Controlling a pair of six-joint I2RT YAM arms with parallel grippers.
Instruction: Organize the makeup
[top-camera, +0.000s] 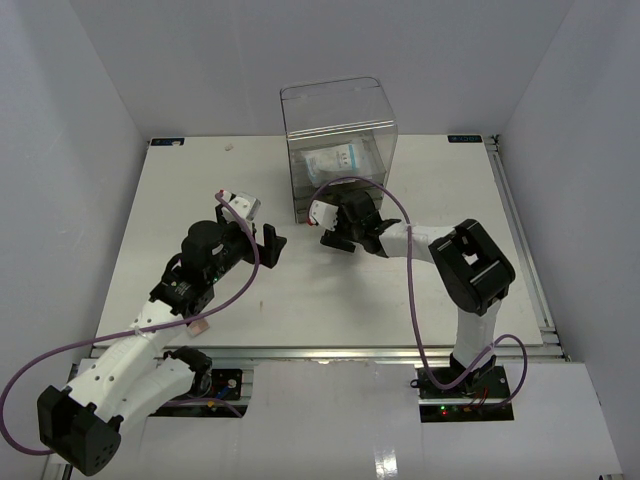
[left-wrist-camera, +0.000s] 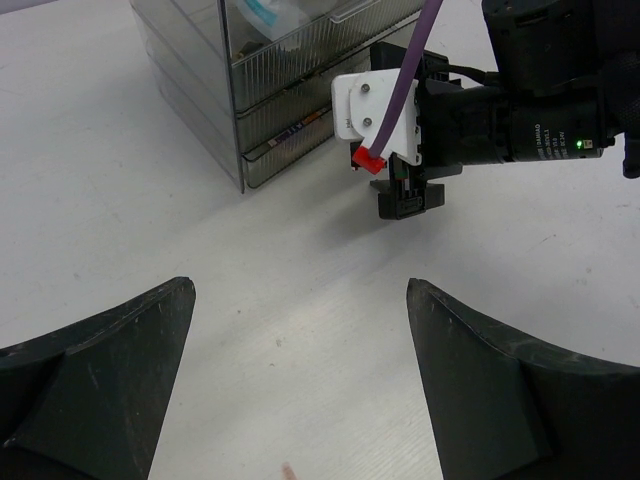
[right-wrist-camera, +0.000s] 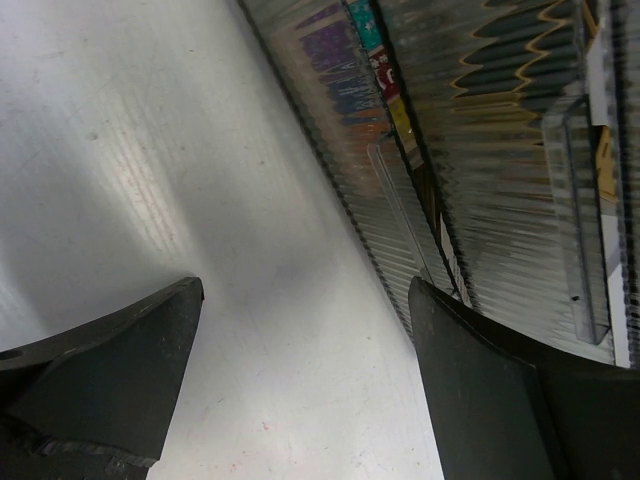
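Note:
The pale-blue sachet (top-camera: 338, 160) lies inside the clear drawer box (top-camera: 340, 105), in its upper part; it also shows in the left wrist view (left-wrist-camera: 262, 12). A multicolour palette (right-wrist-camera: 345, 75) shows blurred through the ribbed front of the lowest drawer (right-wrist-camera: 400, 210). A dark-and-gold shape (right-wrist-camera: 500, 60) sits behind the drawer front above it. My right gripper (top-camera: 332, 234) is open and empty just in front of the box's base; in its wrist view (right-wrist-camera: 305, 285) one finger (right-wrist-camera: 480, 390) is next to the lowest drawer front. My left gripper (top-camera: 274, 245) is open and empty over bare table (left-wrist-camera: 300, 290).
The drawer box (left-wrist-camera: 250, 90) stands at the back middle of the white table (top-camera: 200, 200). The right wrist and its camera mount (left-wrist-camera: 400, 130) hang low beside the box front. White walls close in the left, right and back. A purple cable (top-camera: 400, 250) loops over the right arm.

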